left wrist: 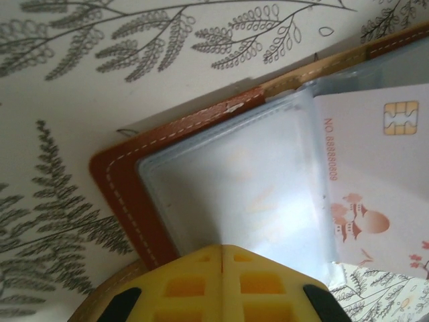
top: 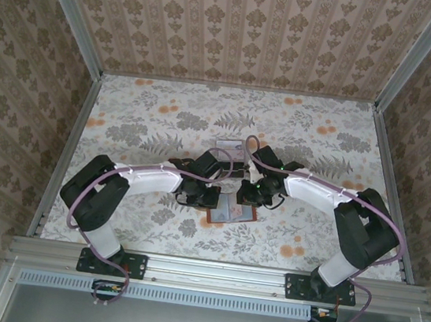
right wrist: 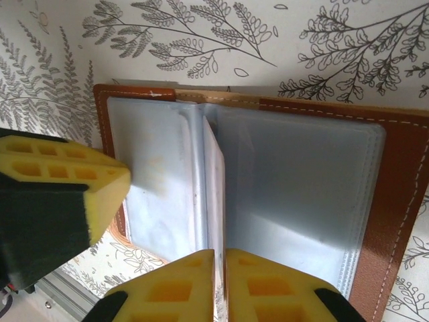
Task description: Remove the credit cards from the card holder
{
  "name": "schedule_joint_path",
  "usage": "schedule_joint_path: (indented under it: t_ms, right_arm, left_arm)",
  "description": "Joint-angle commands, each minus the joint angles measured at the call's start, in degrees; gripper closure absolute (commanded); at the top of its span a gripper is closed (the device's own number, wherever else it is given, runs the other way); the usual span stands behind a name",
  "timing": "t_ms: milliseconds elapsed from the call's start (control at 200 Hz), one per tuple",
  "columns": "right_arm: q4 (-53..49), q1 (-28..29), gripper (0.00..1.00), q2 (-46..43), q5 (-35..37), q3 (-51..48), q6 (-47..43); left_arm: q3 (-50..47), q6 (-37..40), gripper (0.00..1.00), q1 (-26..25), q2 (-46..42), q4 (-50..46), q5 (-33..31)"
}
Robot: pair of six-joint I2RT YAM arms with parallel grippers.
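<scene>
Reddish-brown leather card holder [top: 233, 211] lies open on the floral desk [top: 166, 115]. My left hand [left wrist: 221, 282], pads together, presses its clear pocket [left wrist: 234, 188], likely pinning it beside a pale chip card [left wrist: 382, 181]. My right hand [right wrist: 220, 288] straddles an upright clear plastic leaf [right wrist: 211, 181], probably to bare the cards.

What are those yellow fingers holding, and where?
The right fingers seem about to pinch the card holder's upright clear sleeve by its near edge; the left fingers are shut, most likely on a clear pocket.

You see a reddish-brown wallet [right wrist: 395, 201], white-stitched, with grey-blue pockets. At its 3 o'clock from the left wrist lies a pale pink card [left wrist: 375, 174] with a gold chip and orange print. Yellow pads [left wrist: 221, 282]; the table [top: 165, 123] has grey ferns and orange blossoms.
</scene>
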Motion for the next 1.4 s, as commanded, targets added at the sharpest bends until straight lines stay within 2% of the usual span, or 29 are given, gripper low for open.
schedule_joint_path:
  t_ms: [0, 210, 565, 985, 1230, 1395]
  right_arm:
    - [0.1, 0.3, 0.86, 1.1, -0.7, 1.0, 0.2]
    - [-0.3, 0.3, 0.91, 1.0, -0.1, 1.2, 0.2]
    - [-5.8, 0.1, 0.97, -4.1, 4.2, 3.7, -2.6]
    - [-10.6, -0.5, 0.97, -6.9, 6.9, 8.4, -11.0]
    - [-12.4, -1.4, 0.96, -8.1, 10.4, 11.1, -21.2]
    - [-14.1, -1.7, 0.94, -5.3, 10.4, 14.6, -33.7]
  left_arm:
    - [-0.1, 1.3, 0.95, 0.1, -2.9, -3.4, -1.8]
    - [-0.6, 1.3, 0.95, 0.2, -4.6, -4.3, -2.2]
    - [-3.6, 0.7, 0.95, 0.3, -3.9, -3.4, -1.5]
    - [-3.4, 1.1, 0.95, 1.6, -6.1, -2.4, -2.7]
    - [-3.7, 1.0, 0.95, 3.2, -5.7, -0.4, -1.9]
    - [-3.6, 2.0, 0.95, 3.8, -3.8, -1.9, -3.9]
